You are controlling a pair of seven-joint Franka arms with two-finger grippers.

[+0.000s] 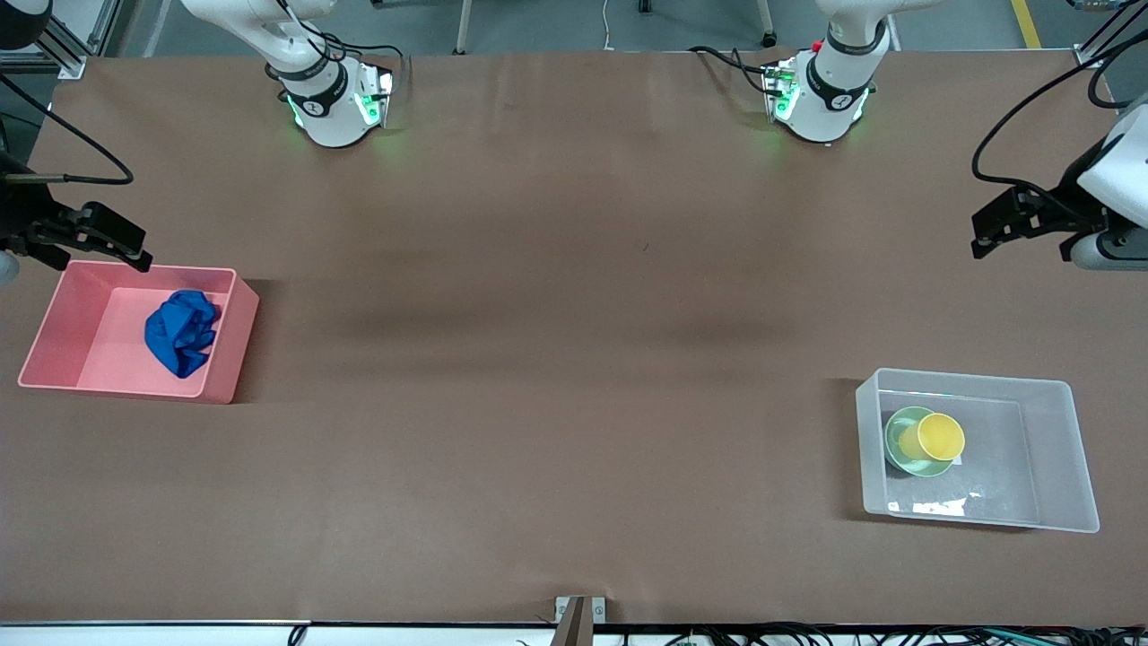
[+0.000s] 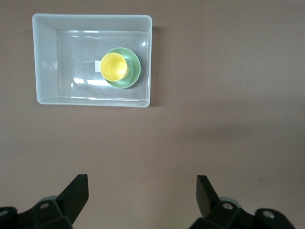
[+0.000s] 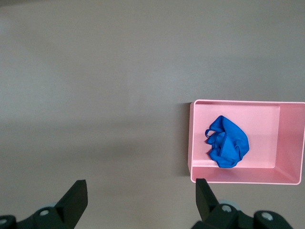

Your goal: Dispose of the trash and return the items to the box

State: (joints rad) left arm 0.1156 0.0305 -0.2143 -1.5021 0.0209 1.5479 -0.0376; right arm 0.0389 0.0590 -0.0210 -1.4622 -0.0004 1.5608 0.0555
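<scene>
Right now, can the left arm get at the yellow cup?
Probably yes. The left gripper is open and empty, up near the table's edge. The cup sits upright in the green bowl inside the clear box, open-topped, nothing over it.

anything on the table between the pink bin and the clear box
No, only bare brown tabletop lies between the pink bin and the clear box, as the front view shows.

Table [image 1: 574, 359]: my brown work surface;
Pink bin [image 1: 54, 332]: resting at its 9 o'clock edge;
Clear box [image 1: 1058, 449]: resting at about 4 o'clock
</scene>
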